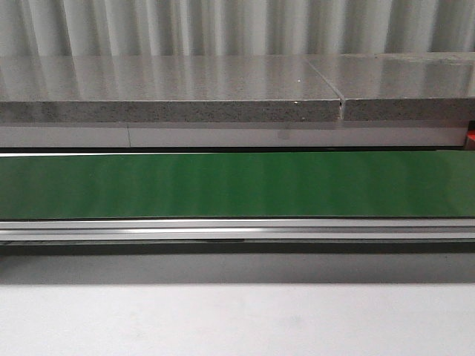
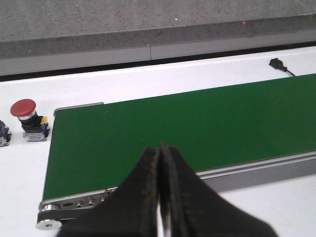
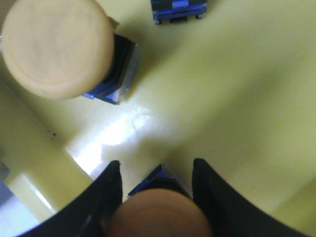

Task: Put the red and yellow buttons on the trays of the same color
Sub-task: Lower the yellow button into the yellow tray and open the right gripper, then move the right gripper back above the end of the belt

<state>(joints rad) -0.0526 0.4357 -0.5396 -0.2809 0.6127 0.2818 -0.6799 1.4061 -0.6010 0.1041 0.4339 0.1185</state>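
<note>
On the left, the left gripper [image 2: 160, 197] hangs over the near edge of the green conveyor belt [image 2: 197, 128] with its jaws pressed together and nothing between them; the red button [image 2: 27, 118] stands upright on the white worktop [image 2: 148, 81] just beyond the belt's end roller, off to the side of that gripper and well apart from it, its dome cap up and its blue-and-yellow base block down, with a second switch base [image 2: 3, 134] cut off by the frame edge just beside it. To reach the red button this arm would have to swing sideways past the belt end and spread its jaws first, and nothing seems to stand in that path. No red tray shows in any view. On the right, the right gripper [image 3: 157, 197] sits low inside the yellow tray [image 3: 237, 98], jaws apart on either side of a yellow button [image 3: 159, 217] whose cap fills the gap; whether the fingers [image 3: 106, 197] press on it I cannot tell. Another yellow button [image 3: 57, 47] stands upright near the tray wall, and a blue base block [image 3: 178, 11] lies further in. A straight lift looks clear of both neighbours, though the tray wall is close on one side. The front view shows only the bare belt
</note>
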